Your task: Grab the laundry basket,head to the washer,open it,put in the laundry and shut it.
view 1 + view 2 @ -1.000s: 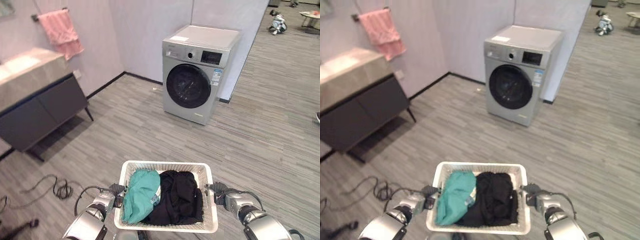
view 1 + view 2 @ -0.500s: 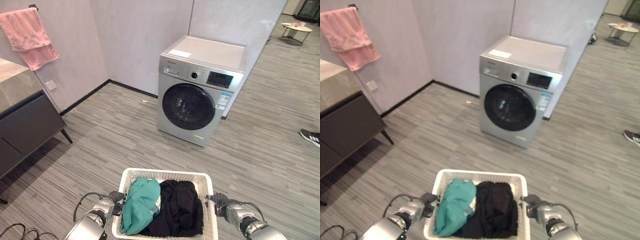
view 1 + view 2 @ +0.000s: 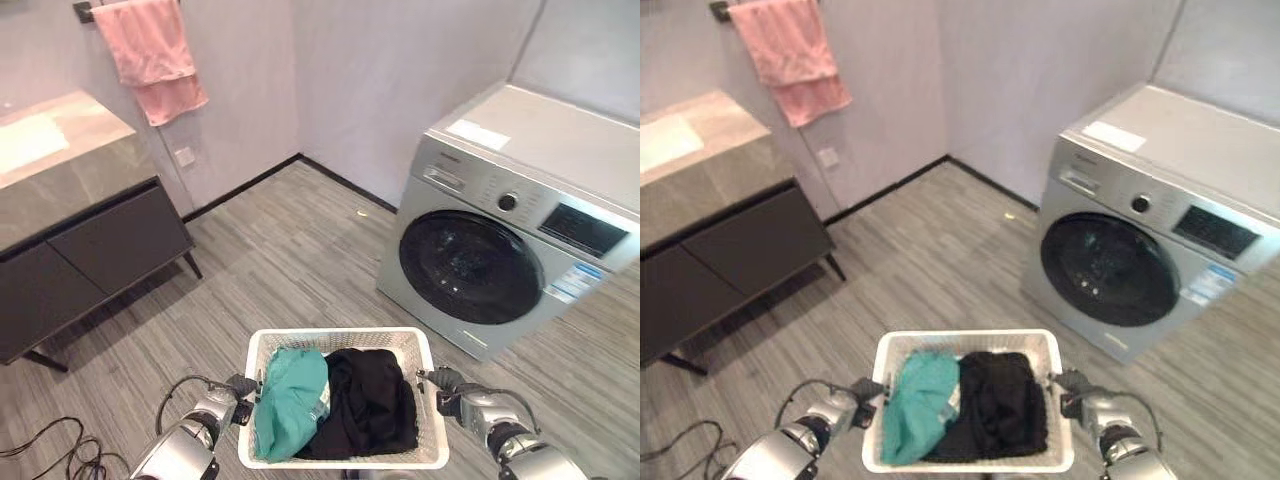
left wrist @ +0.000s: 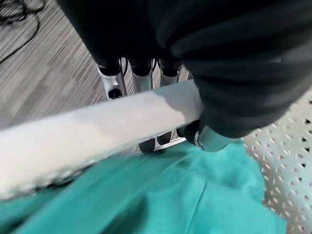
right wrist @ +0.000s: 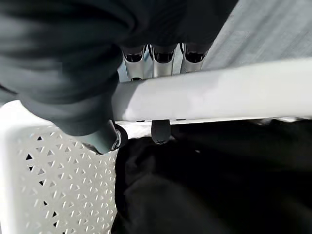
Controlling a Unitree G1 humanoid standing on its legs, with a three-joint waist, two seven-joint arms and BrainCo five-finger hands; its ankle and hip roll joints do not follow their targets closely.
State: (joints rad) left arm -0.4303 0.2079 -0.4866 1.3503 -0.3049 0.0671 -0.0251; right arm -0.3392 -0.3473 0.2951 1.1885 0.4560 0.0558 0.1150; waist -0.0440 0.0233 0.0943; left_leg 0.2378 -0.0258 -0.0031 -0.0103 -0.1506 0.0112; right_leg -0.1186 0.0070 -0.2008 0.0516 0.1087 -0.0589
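Observation:
I carry a white perforated laundry basket point(image 3: 340, 339) low in front of me. A teal garment point(image 3: 292, 400) fills its left half and black clothes point(image 3: 370, 400) its right half. My left hand point(image 3: 236, 388) is shut on the basket's left rim point(image 4: 97, 129), fingers curled under it. Curled the same way, my right hand point(image 3: 448, 385) grips the right rim point(image 5: 209, 95). The silver front-loading washer point(image 3: 520, 215) stands ahead to the right, its round dark door point(image 3: 470, 266) closed.
A dark cabinet with a stone top point(image 3: 80, 240) stands against the left wall, with a pink towel point(image 3: 152, 52) hanging on a rail above it. Grey plank floor point(image 3: 290, 260) lies open between me and the washer.
The whole view has swung: the washer now sits closer and further right, the cabinet and towel are still in view at left. Both hands keep their hold on the basket.

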